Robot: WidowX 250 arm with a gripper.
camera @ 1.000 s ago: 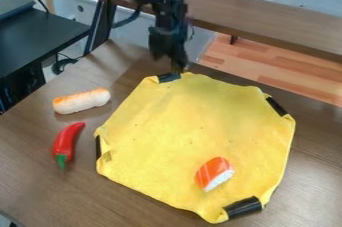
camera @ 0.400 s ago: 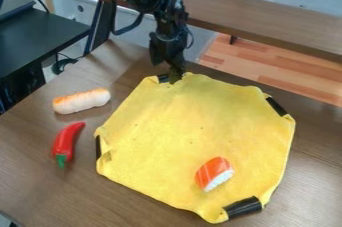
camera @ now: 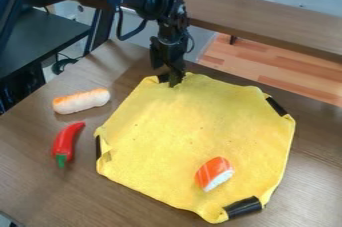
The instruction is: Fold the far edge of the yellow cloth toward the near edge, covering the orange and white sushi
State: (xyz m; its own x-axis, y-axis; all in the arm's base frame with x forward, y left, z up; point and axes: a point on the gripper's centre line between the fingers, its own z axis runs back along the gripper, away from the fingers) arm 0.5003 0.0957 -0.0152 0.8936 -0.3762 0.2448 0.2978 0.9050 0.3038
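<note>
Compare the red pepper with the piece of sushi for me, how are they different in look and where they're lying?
The red pepper is long, narrow and tapering, while the sushi is short and chunky. The pepper is red with a green stem end; the sushi is striped orange over a white base. The pepper lies on the bare brown table, the sushi on the yellow cloth.
</note>
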